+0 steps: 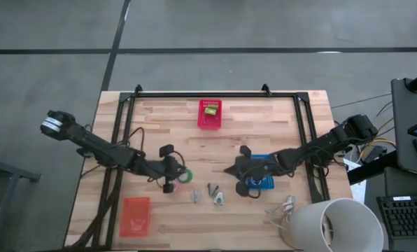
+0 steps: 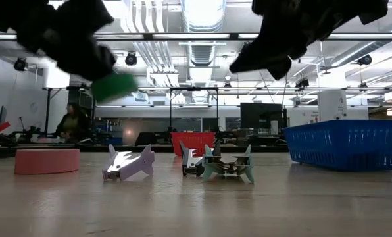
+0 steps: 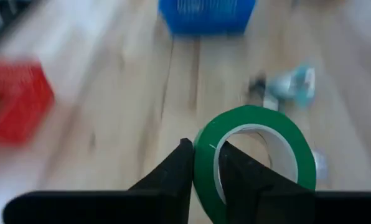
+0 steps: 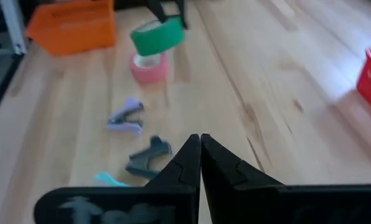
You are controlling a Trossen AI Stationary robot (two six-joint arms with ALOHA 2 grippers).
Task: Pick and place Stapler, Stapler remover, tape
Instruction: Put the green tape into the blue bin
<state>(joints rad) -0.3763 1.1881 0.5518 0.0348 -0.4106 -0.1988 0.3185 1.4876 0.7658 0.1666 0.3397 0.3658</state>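
Now the left gripper (image 3: 205, 171) is clamped on the green tape roll (image 3: 254, 155), one finger (image 3: 173, 174) outside the band, the other through the hollow centre. The roll is glossy green w/ a pale inner ring, held on edge and lifted clear of the table; the low view shows it hanging in the air (image 2: 114, 86). Just below and beside it lies the pink tape roll (image 4: 149, 67), flat on the wood, also visible low at the left (image 2: 48, 160).

The right gripper (image 4: 200, 163) is pinched shut on nothing, hovering above the table near the blue basket (image 1: 261, 183). Between the two grippers, on the table ahead of the right one, lie three small staple removers: a lilac one (image 4: 126, 117), a dark grey one (image 4: 149, 158) and a teal one (image 4: 111, 180).

The stapler (image 1: 210, 110), yellow-green and oblong, sits inside the red bin (image 1: 210, 114), well away from both grippers toward the table's far edge. An orange bin (image 1: 135, 215) stands on the near side of the left arm.

The table (image 1: 173, 140) is pale wood planks w/ a black frame. A white bucket (image 1: 333, 225) sits at its near right corner. Behind, the low view shows a workshop w/ ceiling lights, and a person (image 2: 71, 122) seated at a desk.
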